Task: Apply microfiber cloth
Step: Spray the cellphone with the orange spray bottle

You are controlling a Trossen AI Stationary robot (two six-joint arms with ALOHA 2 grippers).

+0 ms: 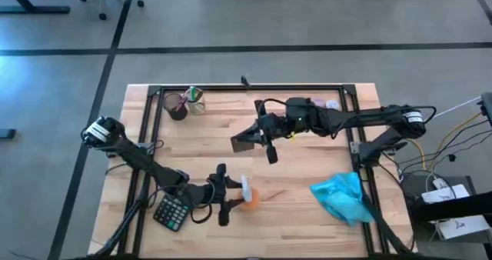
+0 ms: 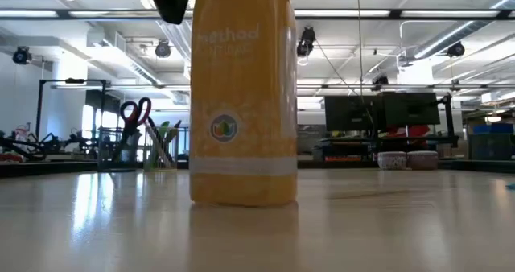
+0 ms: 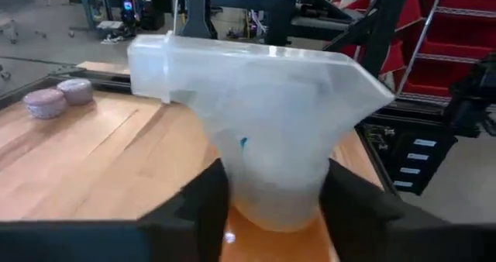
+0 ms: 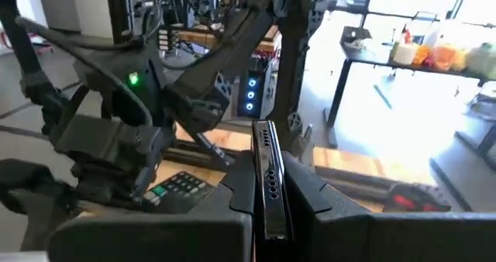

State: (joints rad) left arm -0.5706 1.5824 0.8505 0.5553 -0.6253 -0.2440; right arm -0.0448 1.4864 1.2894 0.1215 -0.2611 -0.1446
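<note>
**Inspector A:** Nearest edge of the light wooden slatted table [image 1: 307,214] first. What does the left gripper [image 1: 231,192] hold?

**Inspector B:** Its fingers [image 3: 203,208] are clamped on the neck of the orange spray bottle with the translucent white trigger head [image 1: 247,192]. The low view shows that bottle standing upright on the table. A black calculator with green keys [image 1: 171,211] lies just beside the left arm's wrist, on its outer side.

**Inspector A:** And the task's own item?

**Inspector B:** The crumpled turquoise-blue microfiber cloth [image 1: 343,196] lies on the near right part of the table, well apart from both grippers. Nothing touches it.

**Inspector A:** Farther back?

**Inspector B:** The right gripper [image 1: 261,137] is over the middle of the table, pinching a thin black phone-like slab [image 4: 268,180] edge-on between its fingers. Beyond it, near the far left corner, stand a dark cup [image 1: 176,106] and a second holder with pens [image 1: 195,100]. Two small pinkish round pads [image 3: 59,98] lie near the far right corner.

**Inspector A:** Step in hand?

**Inspector B:** In my judgement, preparation only: bottle and slab are held, while the cloth has not been taken up.

**Inspector A:** Next move?

**Inspector B:** One gripper must be freed. Likely the right sets the slab down, opens, crosses to the cloth and pinches a raised fold. The folds are loose, so a shallow pinch could slip.
</note>
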